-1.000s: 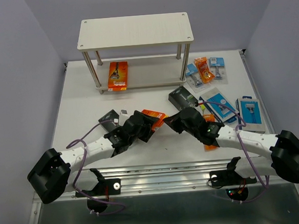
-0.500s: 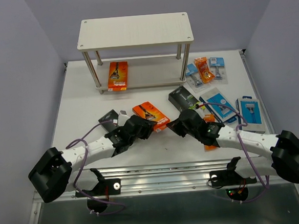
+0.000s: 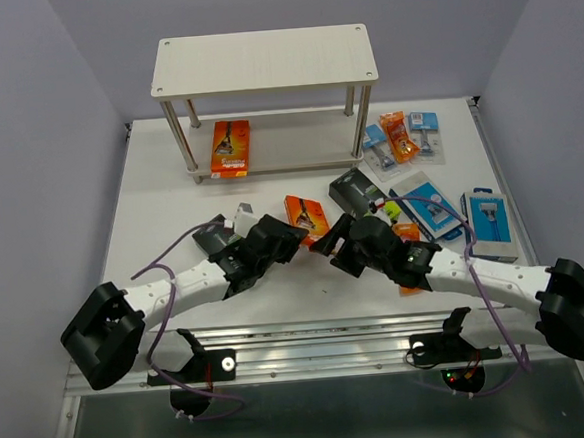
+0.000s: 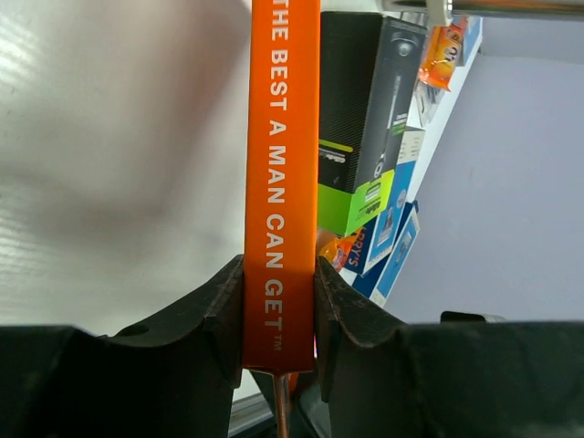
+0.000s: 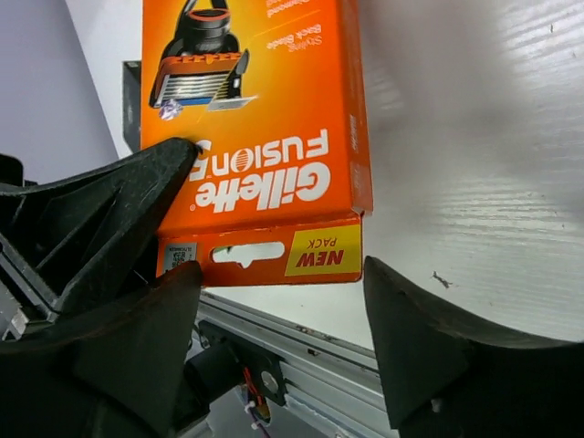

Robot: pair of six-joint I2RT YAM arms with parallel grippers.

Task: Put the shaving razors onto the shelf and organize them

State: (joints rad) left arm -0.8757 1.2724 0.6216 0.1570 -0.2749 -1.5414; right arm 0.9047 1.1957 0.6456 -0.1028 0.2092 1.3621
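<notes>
Held in the left gripper [image 4: 281,274]: the orange flat pack [image 4: 281,164], jaws drawn narrow onto its two broad faces near one end, with the printed spine turned toward the wrist camera. Spread wide at the right gripper [image 5: 278,278], flanking the hang-tab end of the same pack, with a clear gap on the side that shows plainly. Sits mid-table between the two claws, in front of the shelf [image 3: 261,61] and well short of it. No telling whether its lower edge touches the table [image 3: 161,208]. Looks light and thin. Glossy card, so probably stiff along its length, yet easy to dent under a hard squeeze and prone to slide on smooth pads. Best taken across the flat faces, as here, though nearer the middle than the end, to stop it pivoting or drooping in transit. Worth keeping the pinch modest and the pack level. Belongs, most likely, beside the other orange pack [image 3: 231,147] lying on the shelf's lower board
</notes>
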